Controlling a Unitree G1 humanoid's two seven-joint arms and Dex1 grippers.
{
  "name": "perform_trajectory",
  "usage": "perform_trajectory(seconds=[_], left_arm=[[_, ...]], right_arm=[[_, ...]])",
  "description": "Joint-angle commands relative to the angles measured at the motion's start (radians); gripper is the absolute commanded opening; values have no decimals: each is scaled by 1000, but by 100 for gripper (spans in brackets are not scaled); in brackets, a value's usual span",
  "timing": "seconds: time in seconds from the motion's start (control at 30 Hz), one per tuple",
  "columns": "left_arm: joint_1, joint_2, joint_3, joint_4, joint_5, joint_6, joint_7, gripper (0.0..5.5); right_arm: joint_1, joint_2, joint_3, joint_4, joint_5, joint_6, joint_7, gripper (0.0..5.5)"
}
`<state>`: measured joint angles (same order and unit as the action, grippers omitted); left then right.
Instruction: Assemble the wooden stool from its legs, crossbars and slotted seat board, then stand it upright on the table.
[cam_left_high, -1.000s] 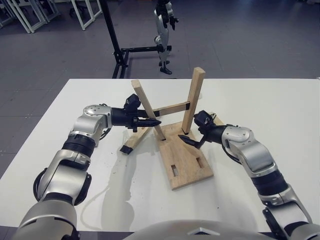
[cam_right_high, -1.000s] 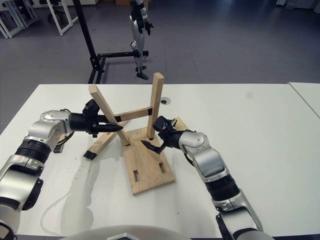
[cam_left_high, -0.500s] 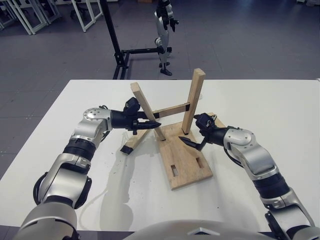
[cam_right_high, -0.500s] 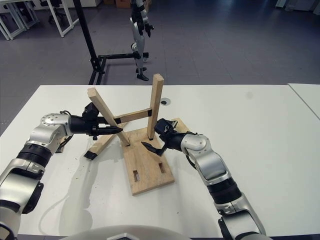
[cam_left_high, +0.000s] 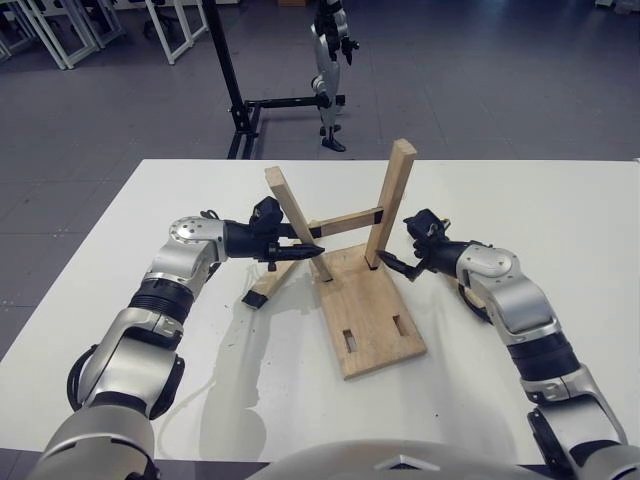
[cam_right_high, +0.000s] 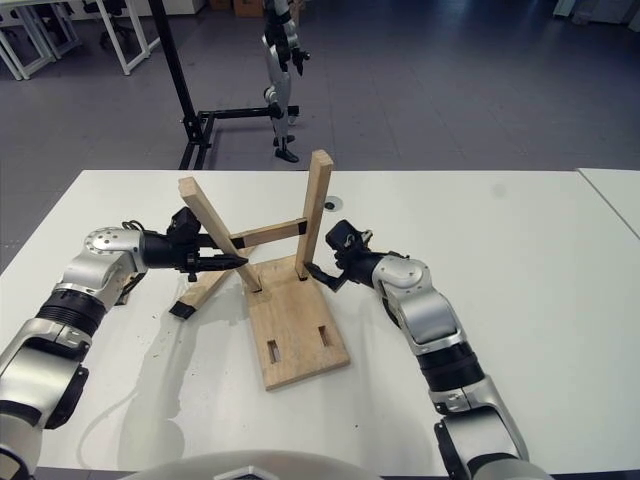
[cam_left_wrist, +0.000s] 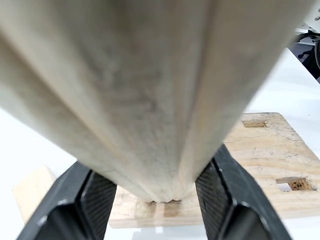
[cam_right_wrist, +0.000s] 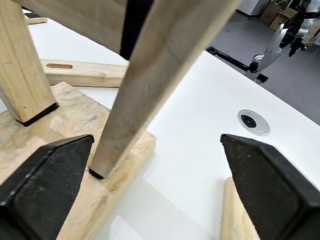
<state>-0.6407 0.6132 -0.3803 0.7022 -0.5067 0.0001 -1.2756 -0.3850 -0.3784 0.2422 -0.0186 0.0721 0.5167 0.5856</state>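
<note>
Two arms meet at the half-built wooden stool, mid-table.
One seat board (cam_left_high: 372, 318) lies flat on the white table (cam_left_high: 520, 210) with two legs standing in its far slots: a tilted leg (cam_left_high: 288, 205) and an upright leg (cam_left_high: 392, 195), joined by one crossbar (cam_left_high: 345, 220). Two empty slots (cam_left_high: 349, 341) show at the board's near end. The left arm comes in from the side with its elbow bent and forearm level, and the left gripper (cam_left_high: 312, 251) is clamped around the tilted leg low down, a finger on either face. The right arm bends inward, and the right gripper (cam_left_high: 392, 263) sits low at the upright leg's foot, fingers spread wide and holding nothing. Three loose wooden pieces lie on the table, one (cam_left_high: 268, 282) beside the tilted leg, one by the left forearm and one (cam_right_wrist: 232, 215) by the right gripper.
</note>
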Motion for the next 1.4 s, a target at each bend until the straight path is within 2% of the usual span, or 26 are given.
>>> perform_trajectory(seconds=[0.03, 0.1, 0.2, 0.27, 0.37, 0.43, 0.5, 0.53, 0.57, 0.63, 0.67, 0.7, 0.77, 0.83, 0.93, 1.03, 1.17, 1.33, 1.4], left_arm=[[334, -52, -384, 204, 510, 53, 196, 206], [333, -49, -382, 203, 508, 49, 197, 206], [328, -51, -381, 209, 512, 40, 203, 206], [319, -58, -383, 215, 516, 34, 206, 206], [308, -66, -386, 220, 520, 31, 207, 206], [307, -69, -382, 224, 517, 29, 212, 206], [311, -70, -381, 228, 517, 25, 217, 206], [312, -71, -382, 231, 519, 21, 220, 206], [313, -73, -385, 229, 521, 21, 220, 206], [313, -74, -389, 223, 523, 21, 216, 206], [313, -73, -392, 223, 526, 20, 213, 206], [313, -72, -395, 223, 528, 18, 212, 206], [317, -68, -397, 223, 529, 15, 212, 206], [320, -69, -401, 223, 525, 15, 218, 206], [308, -78, -404, 232, 522, 13, 223, 206], [311, -76, -407, 229, 523, 8, 220, 206], [317, -69, -411, 236, 524, -3, 231, 206], [304, -76, -416, 241, 535, -25, 244, 206], [288, -60, -434, 225, 578, -104, 256, 206]], right_arm=[[-35, -148, -29, -16, 55, 78, 177, 384], [-34, -186, -67, -4, 83, 113, 204, 344], [-157, -94, -224, 215, 81, 110, -26, 280], [-253, -32, -354, 375, 108, 112, -221, 280], [-326, -45, -458, 574, 117, 78, -396, 280], [-362, -65, -482, 736, 84, -21, -554, 280], [-402, 12, -457, 789, 75, -44, -617, 280], [-414, 96, -401, 743, 95, -2, -547, 280], [-407, 213, -294, 601, 159, 73, -414, 280], [-350, 364, -64, 210, 378, 255, -164, 280], [-326, 374, 13, 43, 501, 353, -73, 280], [-310, 366, 44, -48, 576, 424, -26, 280], [-279, 304, 59, -104, 614, 505, 36, 280], [-252, 266, 39, -70, 544, 518, 6, 280], [-223, 232, 18, 15, 369, 436, -101, 280], [-237, 177, -116, 133, 201, 300, -300, 280], [-350, 189, -276, -13, 238, 275, -379, 280], [-407, 208, -347, -86, 255, 255, -450, 280], [-415, 196, -393, -87, 249, 222, -481, 280]])
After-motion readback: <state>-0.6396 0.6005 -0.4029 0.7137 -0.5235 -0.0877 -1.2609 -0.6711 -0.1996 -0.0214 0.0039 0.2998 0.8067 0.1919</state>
